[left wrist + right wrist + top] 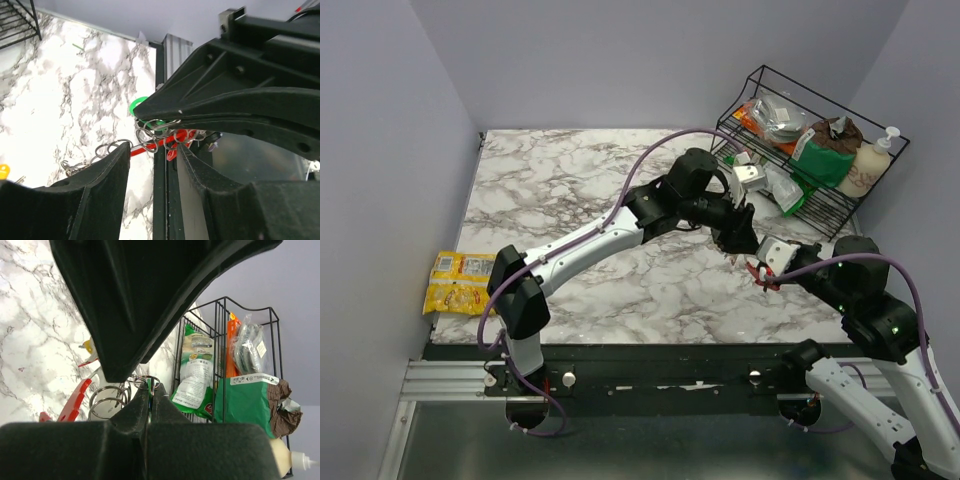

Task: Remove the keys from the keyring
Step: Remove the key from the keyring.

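Across marble table left arm reaches, jaws parted near keyring.

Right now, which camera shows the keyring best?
Left wrist: the keyring shows its red bar and metal rings clearly. Right wrist catches one red end and rings, partly hidden; top external, only a red speck.

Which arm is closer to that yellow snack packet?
Left. The elbow of the left arm sits just beside the yellow snack packet; the right arm stands far off on the opposite side.
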`<act>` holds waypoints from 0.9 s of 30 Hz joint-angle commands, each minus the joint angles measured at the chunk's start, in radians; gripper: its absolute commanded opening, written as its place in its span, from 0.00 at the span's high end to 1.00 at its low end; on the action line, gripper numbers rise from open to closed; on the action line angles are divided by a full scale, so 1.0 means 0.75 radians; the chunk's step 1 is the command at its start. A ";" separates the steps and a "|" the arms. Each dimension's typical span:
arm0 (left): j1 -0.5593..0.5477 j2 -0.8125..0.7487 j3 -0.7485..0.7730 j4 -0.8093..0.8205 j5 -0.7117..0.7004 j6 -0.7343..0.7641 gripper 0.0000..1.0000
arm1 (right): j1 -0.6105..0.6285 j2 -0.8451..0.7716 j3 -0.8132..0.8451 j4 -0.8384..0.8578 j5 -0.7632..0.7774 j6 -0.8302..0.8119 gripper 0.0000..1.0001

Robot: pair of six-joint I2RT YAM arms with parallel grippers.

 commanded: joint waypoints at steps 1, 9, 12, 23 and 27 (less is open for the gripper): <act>-0.039 0.038 0.021 -0.076 -0.107 0.092 0.49 | -0.005 -0.021 0.022 0.030 -0.004 0.028 0.99; -0.061 0.067 0.076 -0.115 -0.134 0.117 0.50 | -0.005 -0.037 0.006 0.024 -0.012 0.028 0.99; -0.059 0.069 0.080 -0.123 -0.156 0.127 0.52 | -0.005 -0.041 -0.006 0.026 -0.008 0.024 0.99; -0.063 0.079 0.103 -0.140 -0.167 0.141 0.58 | -0.005 -0.031 0.004 -0.002 -0.030 0.020 0.99; -0.063 0.083 0.111 -0.146 -0.165 0.151 0.65 | -0.005 -0.029 0.002 -0.008 -0.035 0.020 0.99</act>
